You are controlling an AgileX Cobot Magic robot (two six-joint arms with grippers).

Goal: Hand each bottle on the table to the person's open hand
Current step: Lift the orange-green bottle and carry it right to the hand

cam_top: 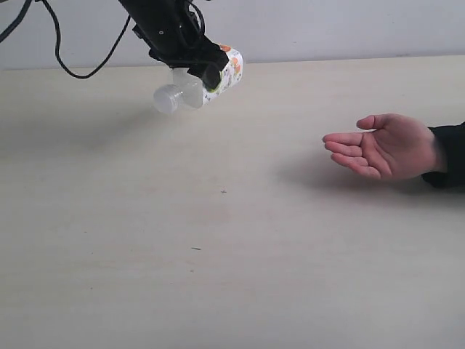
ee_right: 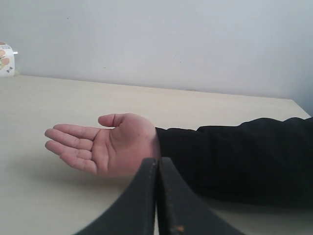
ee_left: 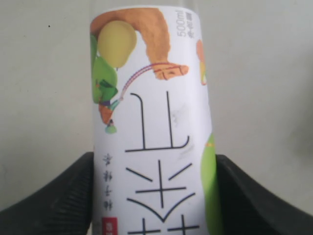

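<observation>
My left gripper [cam_top: 205, 69] is shut on a clear bottle [cam_top: 185, 91] with a white cap and a white label printed in green and orange. It holds the bottle tilted in the air above the far left part of the table [cam_top: 218, 262]. In the left wrist view the black fingers [ee_left: 63, 191] press both sides of the bottle's label [ee_left: 151, 122]. The person's open hand [cam_top: 385, 145] rests palm up at the right, well apart from the bottle. My right gripper [ee_right: 157, 164] is shut and empty, well back from that hand [ee_right: 105, 144]. No other bottles are in view.
The person's black sleeve [ee_right: 234, 161] lies on the table to the right of the hand. Black cables [cam_top: 73, 65] hang at the back left. A pale wall [cam_top: 327, 29] borders the table's far edge. A few tiny dark specks [cam_top: 223, 192] dot the surface.
</observation>
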